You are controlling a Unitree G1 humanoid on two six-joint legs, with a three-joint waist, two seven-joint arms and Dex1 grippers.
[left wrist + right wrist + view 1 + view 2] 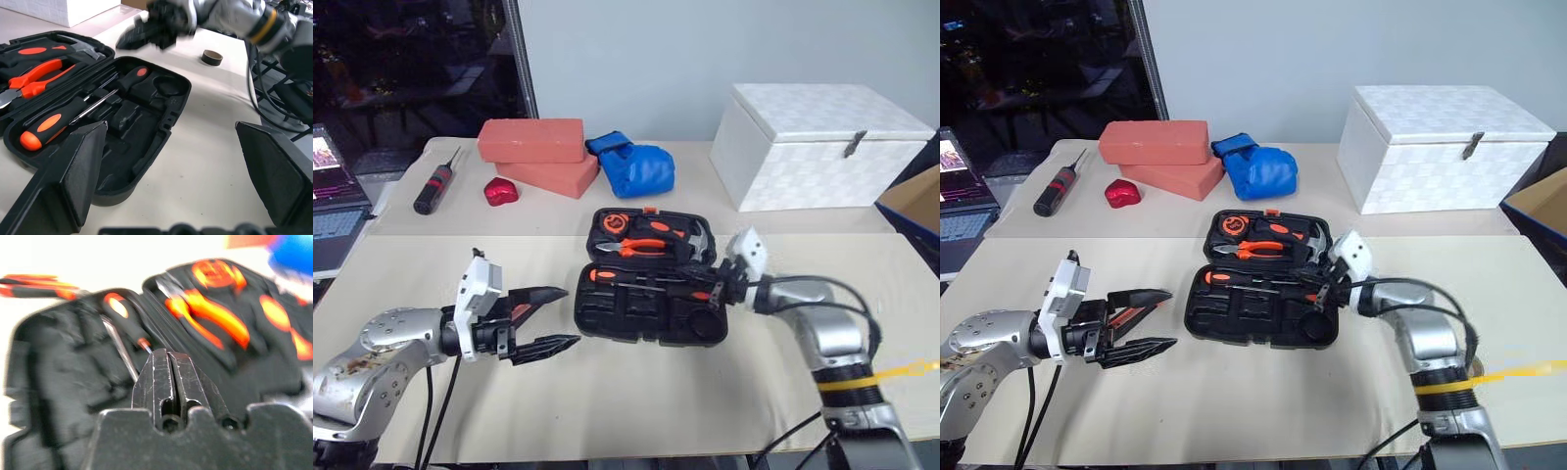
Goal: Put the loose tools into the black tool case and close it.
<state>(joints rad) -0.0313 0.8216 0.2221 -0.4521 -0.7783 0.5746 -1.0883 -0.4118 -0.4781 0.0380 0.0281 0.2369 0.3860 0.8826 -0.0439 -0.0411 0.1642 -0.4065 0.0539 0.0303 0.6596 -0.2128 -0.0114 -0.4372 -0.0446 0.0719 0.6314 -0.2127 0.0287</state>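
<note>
One flat black plastic clamshell case [651,284] lies open: rigid, light; right tool [722,290] pinched together empty at its 3 o'clock rim, left tool [546,318] spread apart.

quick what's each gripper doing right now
Left gripper: open, holding nothing.
Right gripper: shut, empty, at the black tool case.

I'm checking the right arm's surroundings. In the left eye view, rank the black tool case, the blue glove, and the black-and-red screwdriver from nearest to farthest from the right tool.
1. Black tool case: lying open, directly at the right tool, which is shut over its near half.
2. Blue glove: farther back on the table, beside the red bricks.
3. Black-and-red screwdriver: at the table's far left corner.
</note>
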